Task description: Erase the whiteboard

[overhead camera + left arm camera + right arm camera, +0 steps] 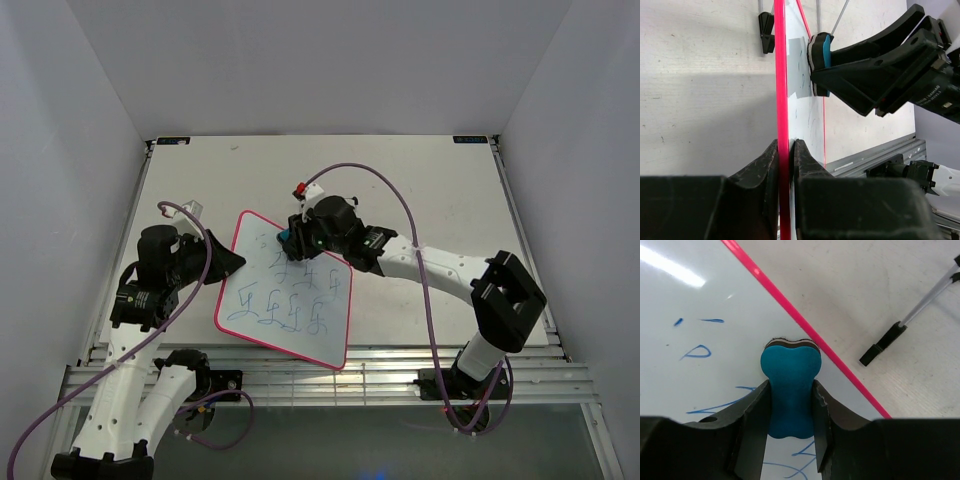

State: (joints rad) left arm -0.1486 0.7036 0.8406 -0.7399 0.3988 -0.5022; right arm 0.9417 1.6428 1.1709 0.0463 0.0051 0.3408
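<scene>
The whiteboard (300, 310), white with a pink-red frame and blue scribbles, is held up tilted above the table's near-left part. My left gripper (233, 262) is shut on its left edge; in the left wrist view both fingers (772, 160) pinch the pink frame (781, 75). My right gripper (292, 238) is shut on a blue bone-shaped eraser (790, 365), whose dark underside presses on the whiteboard (680, 290) near its far corner, just inside the frame. The eraser (821, 55) also shows side-on against the board. Scribbles lie left of and below it.
A thin wire stand with a black foot (883, 344) lies on the table just beyond the board's far edge, with another black foot (766, 32) behind the board. An aluminium rail (350, 372) runs along the near table edge. White walls enclose the table.
</scene>
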